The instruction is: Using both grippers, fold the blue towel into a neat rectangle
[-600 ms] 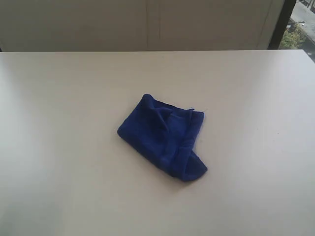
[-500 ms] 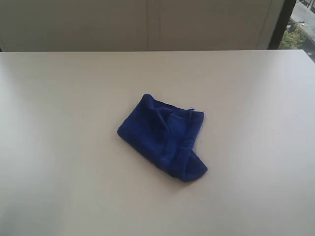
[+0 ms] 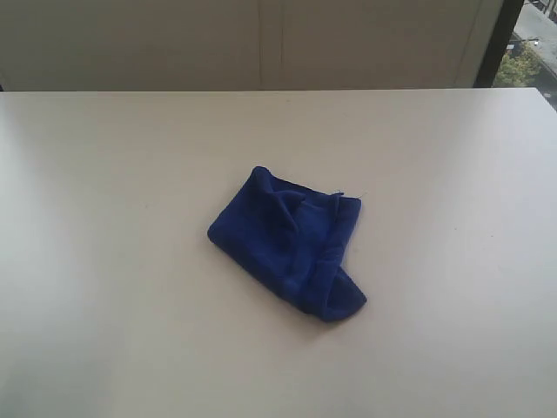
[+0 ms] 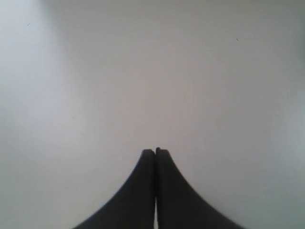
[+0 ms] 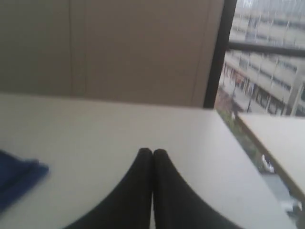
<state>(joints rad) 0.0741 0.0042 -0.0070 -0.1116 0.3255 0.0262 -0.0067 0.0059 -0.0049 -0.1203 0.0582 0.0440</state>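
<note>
Blue towel (image 3: 285,246): bunched in a loose, uneven fold, flat near centre of table (image 3: 104,218).
Left gripper (image 4: 155,151): jaws pressed together, holding nothing, over bare tabletop.
Right gripper (image 5: 152,151): jaws pressed together, holding nothing, apart from towel.

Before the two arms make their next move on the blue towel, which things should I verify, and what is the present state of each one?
1. Deep blue soft cloth towel rests fully on the pale smooth table: ok.
2. Towel lies flat: not ok. It is bunched, with one end rolled over.
3. Left end effector open for a grasp: not ok. Its jaws are shut and empty, and its view shows only bare table.
4. Right end effector open: not ok. Its jaws are shut and empty, and the towel is only at the edge of its view.
5. Corners to pinch found: cannot tell, because the folds hide them.
</note>
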